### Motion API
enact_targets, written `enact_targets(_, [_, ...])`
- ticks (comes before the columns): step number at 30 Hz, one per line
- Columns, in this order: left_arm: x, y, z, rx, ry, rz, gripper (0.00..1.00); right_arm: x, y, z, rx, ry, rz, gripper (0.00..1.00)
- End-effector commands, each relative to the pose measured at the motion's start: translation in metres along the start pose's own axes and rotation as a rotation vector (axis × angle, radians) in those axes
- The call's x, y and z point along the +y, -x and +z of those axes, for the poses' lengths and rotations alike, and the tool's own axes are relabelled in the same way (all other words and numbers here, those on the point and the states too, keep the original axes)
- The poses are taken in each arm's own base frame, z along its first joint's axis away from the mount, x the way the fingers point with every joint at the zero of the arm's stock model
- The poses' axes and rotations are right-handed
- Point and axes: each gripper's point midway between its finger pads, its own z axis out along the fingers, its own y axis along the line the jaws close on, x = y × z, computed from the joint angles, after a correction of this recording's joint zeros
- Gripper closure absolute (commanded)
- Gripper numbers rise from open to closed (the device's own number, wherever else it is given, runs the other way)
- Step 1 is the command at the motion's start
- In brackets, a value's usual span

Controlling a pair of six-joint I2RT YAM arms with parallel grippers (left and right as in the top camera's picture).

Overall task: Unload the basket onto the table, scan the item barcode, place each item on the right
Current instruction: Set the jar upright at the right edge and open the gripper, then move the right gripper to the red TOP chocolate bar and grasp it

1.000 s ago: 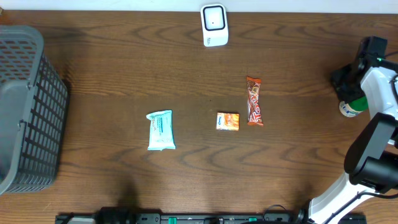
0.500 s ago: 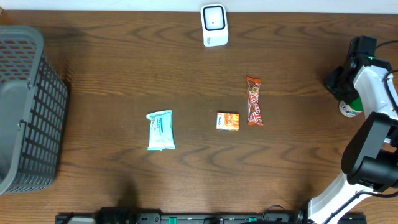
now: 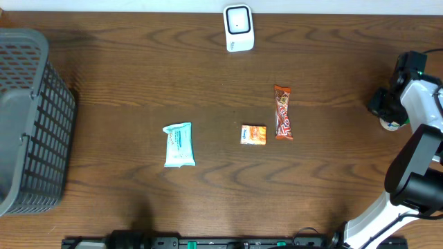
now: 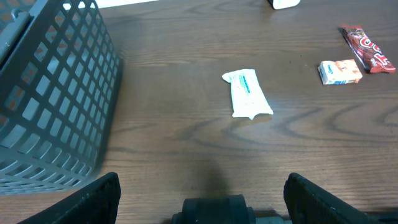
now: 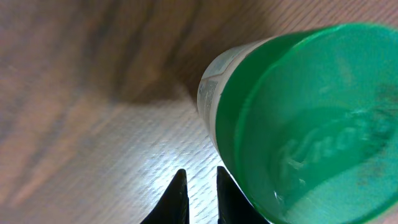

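Far to the left of the scanner [image 3: 239, 28] sits a gray basket [image 3: 28, 117] on the brown counter [image 3: 138, 69]. I cannot see inside it.

The left hand [image 4: 203, 183] is at the bottom edge of the top view, well left of the scanner and far in front of it. Its own camera shows its two fingers wide apart with nothing between them. It hangs over bare wood and looks to be waiting.

A white and blue packet [image 3: 179, 145] lies flat, left of the scanner and well in front of it. A little orange box [image 3: 253, 135] lies almost straight in front of the scanner, well apart from it. A red bar [image 3: 283, 113] lies a bit to the right of the scanner, also in front of it. None of these is held.

Far to the right of the scanner, by the counter's edge, stands a jar [image 5: 311, 112] with a green lid. The right hand [image 5: 200, 190] is right there with it. Its two fingers are almost together, with only counter showing in the thin gap. The jar stands just beside the fingers, not between them, so the hand is not holding it.

I think the jar is the thing to scan, since that hand is at it. If so, the job has hardly begun. The jar is not gripped, not lifted, and a long way from the scanner. What is left: spread the fingers, grab the jar, carry it over to the scanner, and turn its barcode to the scanner's face. I cannot see the barcode from here.
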Motion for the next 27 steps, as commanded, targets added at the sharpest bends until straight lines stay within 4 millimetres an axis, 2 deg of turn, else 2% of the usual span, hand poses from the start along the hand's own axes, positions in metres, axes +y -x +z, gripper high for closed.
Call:
enact_targets(1, [0.001, -0.001, 0.000, 0.000, 0.006, 0.012, 0.16, -0.014, 0.001, 0.005, -0.010, -0.031, -0.058, 0.89])
enact_targets(10, [0.001, -0.001, 0.000, 0.000, 0.006, 0.012, 0.16, -0.051, 0.028, 0.008, -0.097, -0.101, 0.033, 0.89])
enact_targets(15, [0.001, -0.001, 0.000, 0.000, 0.006, 0.012, 0.16, -0.070, 0.035, 0.009, -0.116, -0.136, 0.071, 0.88])
enact_targets(17, [0.001, -0.001, 0.000, 0.000, 0.006, 0.012, 0.16, -0.070, 0.037, 0.009, -0.117, -0.108, 0.082, 0.85])
enact_targets(18, [0.001, -0.001, 0.000, 0.000, 0.006, 0.012, 0.16, -0.063, 0.038, 0.008, -0.115, -0.061, 0.082, 0.81])
enact_targets(19, [0.001, -0.001, 0.000, 0.000, 0.006, 0.012, 0.16, -0.052, 0.039, 0.004, -0.112, 0.000, 0.078, 0.73])
enact_targets(20, [0.001, -0.001, 0.000, 0.000, 0.006, 0.012, 0.16, -0.039, 0.040, -0.001, -0.107, 0.073, 0.061, 0.60])
enact_targets(21, [0.001, -0.001, 0.000, 0.000, 0.006, 0.012, 0.16, -0.024, 0.041, -0.009, -0.104, 0.155, 0.031, 0.53])
enact_targets(23, [0.001, -0.001, 0.000, 0.000, 0.006, 0.012, 0.16, 0.007, 0.045, -0.032, -0.115, 0.313, -0.037, 0.42])
enact_targets(24, [0.001, -0.001, 0.000, 0.000, 0.006, 0.012, 0.16, 0.018, 0.046, -0.044, -0.125, 0.358, -0.052, 0.39])
enact_targets(25, [0.001, -0.001, 0.000, 0.000, 0.006, 0.012, 0.16, 0.031, 0.047, -0.059, -0.138, 0.399, -0.067, 0.31])
enact_targets(26, [0.001, -0.001, 0.000, 0.000, 0.006, 0.012, 0.16, 0.043, 0.046, -0.071, -0.145, 0.434, -0.076, 0.09])
enact_targets(27, [0.001, -0.001, 0.000, 0.000, 0.006, 0.012, 0.16, 0.053, 0.043, -0.081, -0.148, 0.464, -0.082, 0.01])
